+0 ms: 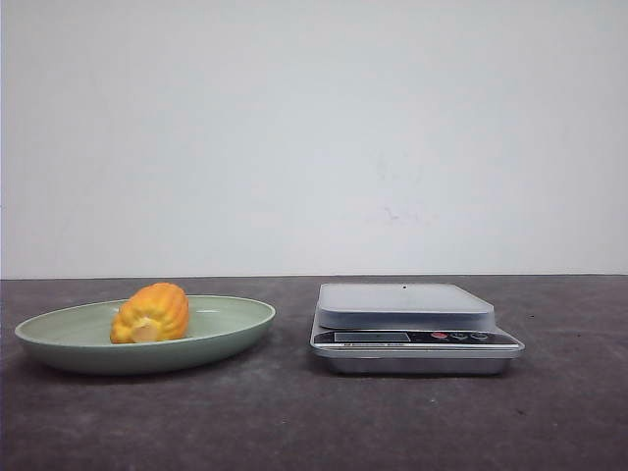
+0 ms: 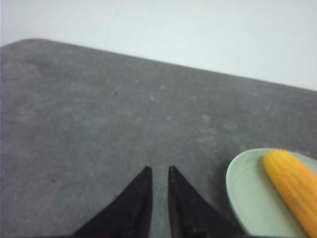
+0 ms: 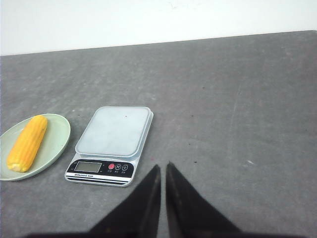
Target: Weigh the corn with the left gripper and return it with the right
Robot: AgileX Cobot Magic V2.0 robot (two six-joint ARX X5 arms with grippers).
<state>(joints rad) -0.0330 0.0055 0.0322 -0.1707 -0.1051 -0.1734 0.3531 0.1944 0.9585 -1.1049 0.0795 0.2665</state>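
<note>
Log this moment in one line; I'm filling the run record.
corn: on green plate | scale: bare | left end effector: shut | right end effector: shut

Scale display: I see a blank grey window, no digits showing.
Scale front strip: a thin line of print runs under the display in my front view, too small for me to read.
Scale buttons: one red and two dark, each with a small white mark I cannot make out.
Plate: no writing.
Corn: no label.
</note>
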